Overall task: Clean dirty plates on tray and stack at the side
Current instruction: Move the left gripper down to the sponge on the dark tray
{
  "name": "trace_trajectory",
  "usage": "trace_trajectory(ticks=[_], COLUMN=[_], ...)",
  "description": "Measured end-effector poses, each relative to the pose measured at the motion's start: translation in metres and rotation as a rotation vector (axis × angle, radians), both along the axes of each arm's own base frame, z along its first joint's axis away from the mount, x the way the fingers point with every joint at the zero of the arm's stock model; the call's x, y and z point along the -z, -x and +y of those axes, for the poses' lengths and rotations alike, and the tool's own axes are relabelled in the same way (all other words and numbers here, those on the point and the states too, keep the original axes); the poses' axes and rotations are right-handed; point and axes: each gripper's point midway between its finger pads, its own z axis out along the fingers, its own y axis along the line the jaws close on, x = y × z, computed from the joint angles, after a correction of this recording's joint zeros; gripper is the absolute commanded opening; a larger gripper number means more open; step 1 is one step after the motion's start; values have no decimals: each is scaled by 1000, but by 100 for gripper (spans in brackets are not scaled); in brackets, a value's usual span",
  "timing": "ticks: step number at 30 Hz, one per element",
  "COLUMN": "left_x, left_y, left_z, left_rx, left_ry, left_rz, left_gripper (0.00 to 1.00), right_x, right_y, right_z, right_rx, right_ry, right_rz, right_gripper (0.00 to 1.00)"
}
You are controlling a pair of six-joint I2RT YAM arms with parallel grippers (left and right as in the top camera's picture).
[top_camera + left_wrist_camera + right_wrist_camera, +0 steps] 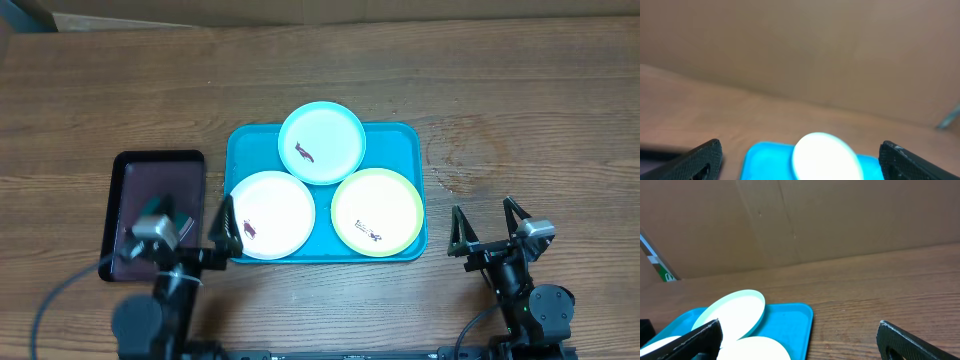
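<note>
**A:** Status? Where are the plates?

**B:** All 3 on the tray (402,142), mid-table. Pale blue plate (321,143) at the far edge. White plate (272,214) near-left, yellow-green plate (377,212) near-right. R wrist view shows the blue one tilted, and its near rim seems to ride on the other two. Each has a small brown-red smear (303,153). Nothing stacked at the side, so I read the task as at its start.

**A:** Grippers?

**B:** Left gripper (175,238) has its fingers spread wide w/ nothing between them. It sits by the tray's near-left corner, partly over the dark tray (160,165). Right gripper (487,228) is likewise spread and empty, over bare table (520,100) to the right of the tray and apart from it.

**A:** Wiper?

**B:** Can't ID one. The L wrist body hides part of the dark tray. There's a pale patch there, but it's unclear what it is.

**A:** How to do the step well?

**B:** My judgement:
- Take the blue plate first, since it lies on top.
- Pinch it at the rim, away from the smear.
- Lift straight up so the two below aren't dragged.
- Light plastic will prob. slide, so hold w/ one arm and wipe w/ the other, low pressure.
- Stack on bare table at the R side, clear of the tray rim.
</note>
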Motion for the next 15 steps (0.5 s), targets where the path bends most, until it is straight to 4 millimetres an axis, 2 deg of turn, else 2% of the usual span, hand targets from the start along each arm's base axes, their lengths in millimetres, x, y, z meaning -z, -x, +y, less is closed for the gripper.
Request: trace_trajectory(ticks=[7, 12, 15], left_x=[19, 23, 34], left_y=[-44, -79, -95], left_z=[36, 43, 52], left_rx=[-181, -216, -251], left_ry=[-112, -114, -81], left_rz=[414, 580, 651], left_gripper=[100, 100, 100], right_x=[0, 0, 0], right_y=[0, 0, 0], right_z=[0, 0, 0], right_rx=[0, 0, 0], right_ry=[0, 0, 0], right_rz=[0, 0, 0], right_gripper=[100, 100, 100])
